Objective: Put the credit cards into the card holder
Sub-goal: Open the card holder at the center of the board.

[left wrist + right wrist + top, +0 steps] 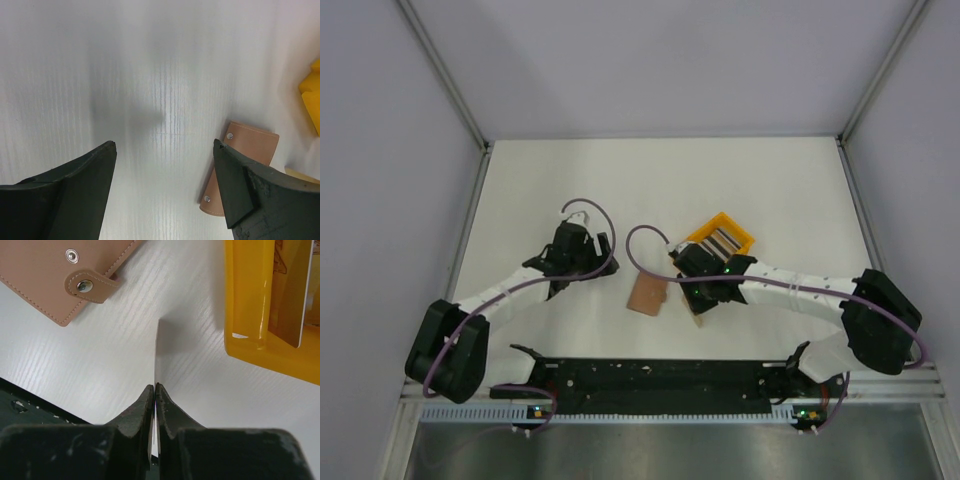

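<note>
The tan card holder [648, 294] lies flat on the white table between the arms; it also shows in the left wrist view [252, 150] and the right wrist view [50, 275], closed with a snap tab. My right gripper [155, 386] is shut on a thin tan-gold credit card [157, 352], held edge-on above the table between the holder and the yellow tray [250, 305]. More cards [723, 242] stand in that tray. My left gripper [165, 145] is open and empty over bare table, left of the holder.
The yellow tray [745, 240] sits just behind the right gripper [705, 285]. White walls and metal frame posts enclose the table. A black rail runs along the near edge [650, 375]. The left gripper [575, 255] hovers left of the holder.
</note>
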{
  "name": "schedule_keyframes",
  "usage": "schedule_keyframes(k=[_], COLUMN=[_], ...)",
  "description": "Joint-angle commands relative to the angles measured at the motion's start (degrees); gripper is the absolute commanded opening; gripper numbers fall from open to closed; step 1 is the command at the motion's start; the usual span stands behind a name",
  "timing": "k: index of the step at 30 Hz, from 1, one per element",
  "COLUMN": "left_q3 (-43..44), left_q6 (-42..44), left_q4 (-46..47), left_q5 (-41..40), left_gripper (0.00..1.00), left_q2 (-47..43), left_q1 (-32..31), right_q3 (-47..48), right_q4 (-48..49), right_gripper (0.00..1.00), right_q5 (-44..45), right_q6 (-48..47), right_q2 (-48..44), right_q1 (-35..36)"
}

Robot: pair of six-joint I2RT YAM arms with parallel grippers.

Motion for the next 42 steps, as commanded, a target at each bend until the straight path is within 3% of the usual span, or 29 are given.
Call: schedule_keyframes(k=[1, 8, 13, 18, 24, 29, 37, 38, 42], left_q3=[-0.9, -1.6, -1.9, -2.5, -3.1, -3.8, -5.7, -5.8, -6.0], left_q6=[-0.4, -0.4, -1.3, -2.3, -2.5, -2.5, -2.0, -1.7, -1.6], left_q4=[1.9, 3.0, 3.2, 3.2, 2.4, 2.3, 6.0, 6.0, 8.9], left_q5=[-0.9, 1.2, 1.3, 0.8, -0.3, -0.1, 5.4, 6.4, 7.9], left_gripper=[0.82, 0.82, 0.82, 0.83, 0.86, 0.87, 0.91, 0.98, 0.98], left_q2=[-1.8, -1.7, -1.8, -2.0, -3.3, -4.3, -4.1, -3.6, -2.7], left_q1=[0.4, 0.4, 0.4, 0.4, 0.4, 0.3, 0.2, 0.1, -0.7], right_q3=[0.5, 1.0, 1.1, 2.7, 6.4, 7.4, 1.0, 0.4, -1.8], right_q4=[2.4, 3.4, 11.1, 20.4, 24.8, 22.2, 20.9, 20.9, 21.2], right_gripper=[0.02, 0.0, 0.0, 0.0, 0.0, 0.0, 0.0, 0.0, 0.0], right_q5=[-0.5, 2.2, 0.8, -1.2, 1.8, 6.2, 9.7, 9.7, 10.1], right_q6=[1.2, 2.7, 8.3, 14.9, 18.8, 19.3, 20.2, 20.5, 21.5], right_q2=[0.5, -5.1, -10.0, -4.2, 3.1, 5.8, 1.2, 0.6, -1.3], right_q1=[1.0, 1.0, 0.9, 1.4, 3.5, 4.6, 4.5, 4.5, 4.4])
